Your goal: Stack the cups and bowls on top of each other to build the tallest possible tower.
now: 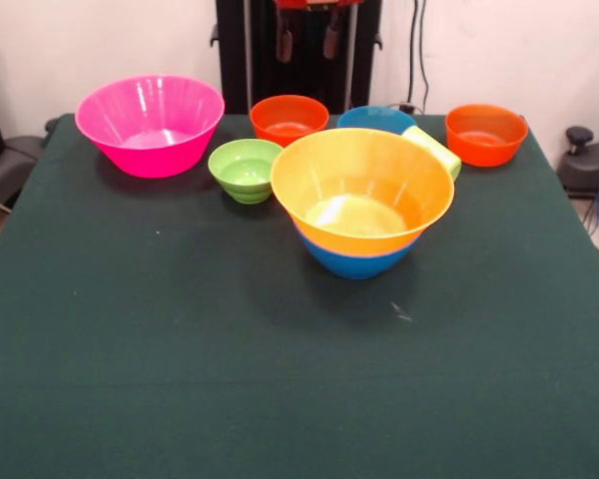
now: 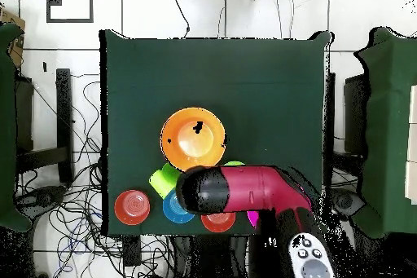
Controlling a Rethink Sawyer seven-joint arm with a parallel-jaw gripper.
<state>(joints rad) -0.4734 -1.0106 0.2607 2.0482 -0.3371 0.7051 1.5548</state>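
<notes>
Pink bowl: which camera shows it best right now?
The front view: the pink bowl stands whole and unobstructed at the table's far corner. In the overhead view the robot's arm covers nearly all of it, leaving only a pink sliver.

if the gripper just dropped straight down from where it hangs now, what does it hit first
Probably the small orange bowl at the table's far edge: the gripper hangs at the front view's top, pointing down, roughly above it. Depth is unclear and the arm hides that spot from overhead, so it might reach bare table behind instead.
</notes>
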